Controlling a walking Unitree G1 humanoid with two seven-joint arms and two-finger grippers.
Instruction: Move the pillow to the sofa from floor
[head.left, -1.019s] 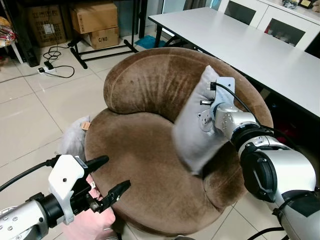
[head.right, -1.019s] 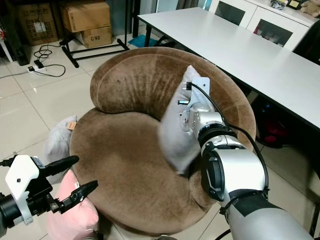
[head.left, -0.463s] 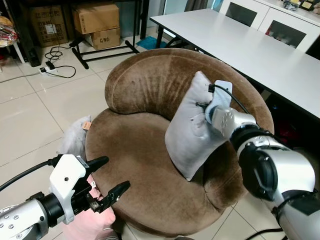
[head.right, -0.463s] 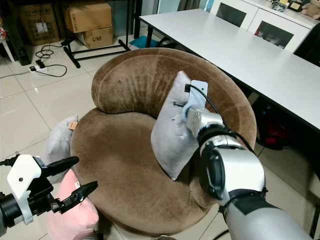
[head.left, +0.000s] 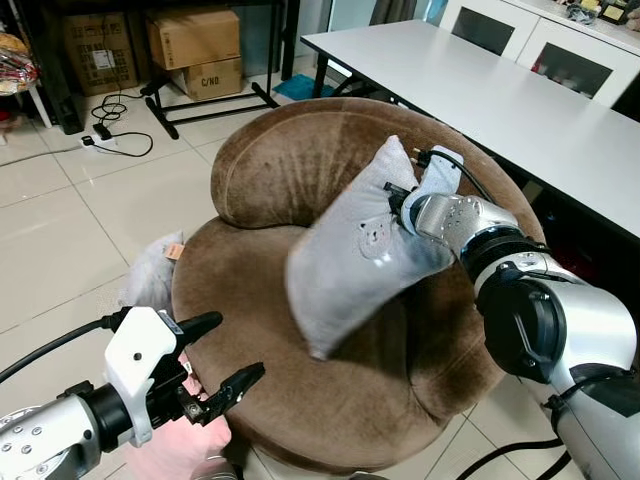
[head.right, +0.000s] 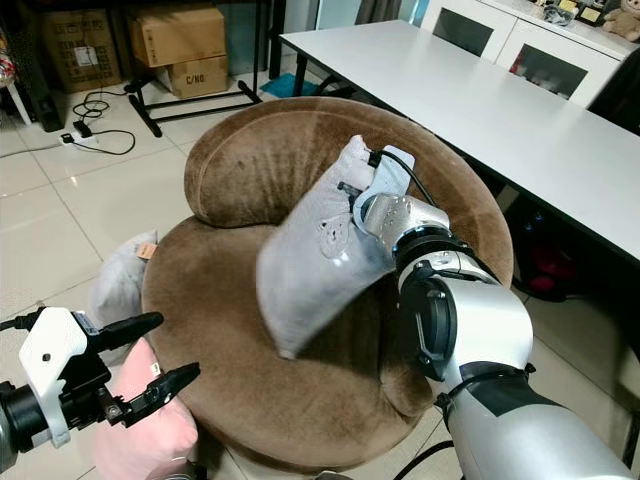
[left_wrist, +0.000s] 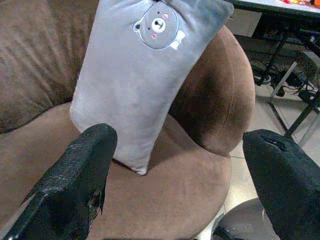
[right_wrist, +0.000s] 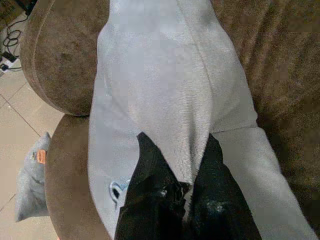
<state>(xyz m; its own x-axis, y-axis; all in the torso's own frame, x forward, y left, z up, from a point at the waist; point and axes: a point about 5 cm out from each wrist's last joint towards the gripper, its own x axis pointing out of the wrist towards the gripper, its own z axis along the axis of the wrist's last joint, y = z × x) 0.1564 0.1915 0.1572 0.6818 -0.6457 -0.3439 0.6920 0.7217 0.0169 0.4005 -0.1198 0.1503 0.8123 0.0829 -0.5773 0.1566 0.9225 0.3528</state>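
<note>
Pillow: the soft grey rectangular pillow with a bear face (head.left: 350, 255) hangs tilted over the round brown plush sofa (head.left: 300, 390), its lower corner near the seat.
Right gripper: the right gripper (right_wrist: 172, 200) has its black fingers pinched on a fold of the pillow.
Left gripper: the left gripper (head.left: 215, 350) hovers by the sofa's front edge, fingers spread, holding nothing.
Doing it well: lower until the pillow rests on the seat, then let go.
Hard to tell: whether the lower corner touches the seat.

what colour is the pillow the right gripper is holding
Light grey pillow with a small bear face printed on it, clearest in the left wrist view.
</note>
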